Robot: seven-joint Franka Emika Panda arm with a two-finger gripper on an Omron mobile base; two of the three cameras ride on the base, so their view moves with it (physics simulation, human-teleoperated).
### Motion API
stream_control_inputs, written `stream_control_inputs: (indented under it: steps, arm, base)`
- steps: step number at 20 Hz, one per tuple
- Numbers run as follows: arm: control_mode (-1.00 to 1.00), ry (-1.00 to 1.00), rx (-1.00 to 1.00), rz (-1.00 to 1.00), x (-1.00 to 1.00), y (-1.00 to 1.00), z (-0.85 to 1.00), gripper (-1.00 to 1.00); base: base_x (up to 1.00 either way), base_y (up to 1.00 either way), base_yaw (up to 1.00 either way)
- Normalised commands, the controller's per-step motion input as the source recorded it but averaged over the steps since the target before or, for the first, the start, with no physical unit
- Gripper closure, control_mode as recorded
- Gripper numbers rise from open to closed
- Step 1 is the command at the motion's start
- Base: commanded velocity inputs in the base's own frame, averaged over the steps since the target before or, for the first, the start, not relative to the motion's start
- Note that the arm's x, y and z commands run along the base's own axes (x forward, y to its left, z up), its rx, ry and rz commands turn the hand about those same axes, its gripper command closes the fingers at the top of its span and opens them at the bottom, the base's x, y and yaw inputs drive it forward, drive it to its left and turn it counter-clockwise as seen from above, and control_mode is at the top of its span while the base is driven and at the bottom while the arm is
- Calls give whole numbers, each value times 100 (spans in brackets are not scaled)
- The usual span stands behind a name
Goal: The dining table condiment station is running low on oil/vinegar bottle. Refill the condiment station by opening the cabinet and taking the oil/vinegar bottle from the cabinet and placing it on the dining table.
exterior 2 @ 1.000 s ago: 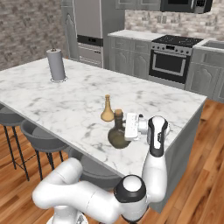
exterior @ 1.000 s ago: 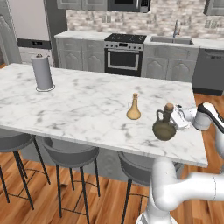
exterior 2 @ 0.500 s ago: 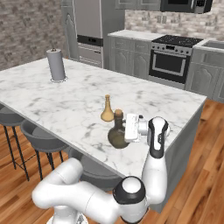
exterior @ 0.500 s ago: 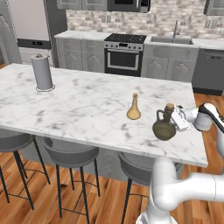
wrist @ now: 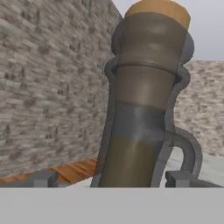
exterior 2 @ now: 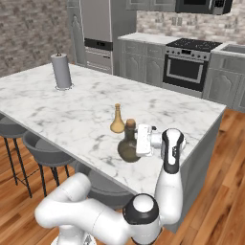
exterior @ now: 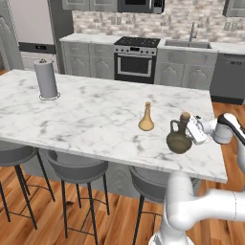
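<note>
olive-green oil/vinegar bottle [exterior: 179, 139] stands on the dining table [exterior: 86, 115] beside a tan flask [exterior: 146, 117], gripper [wrist: 113, 178] spread around its neck.

The end effector [wrist: 111, 178] is letting go of the oil/vinegar bottle [exterior: 179, 138]: its fingers [wrist: 43, 178], closed on the neck a second ago, are now standing apart on either side of it (the bottle is resting upright on the worktop [exterior: 95, 115], near its right end).
</note>
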Motion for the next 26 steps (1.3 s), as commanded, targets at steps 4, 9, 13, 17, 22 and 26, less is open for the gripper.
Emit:
stream_control_inputs:
  steps: [4,9,13,17,22,26]
  arm:
    - [-100,-5,0,0,-3,-4,0,-100]
    - [-100,1,0,-2,0,-27,0,-100]
    - [-100,14,0,-8,1,-41,0,-100]
    - [-100,24,0,-4,12,-16,-22,-100]
    - [-100,22,0,-1,5,-5,-40,-100]
    - [-100,7,0,-2,0,-14,-26,-100]
  base:
    - [0,0,0]
    - [0,0,0]
    - [0,0,0]
    - [0,0,0]
    - [0,0,0]
    - [0,0,0]
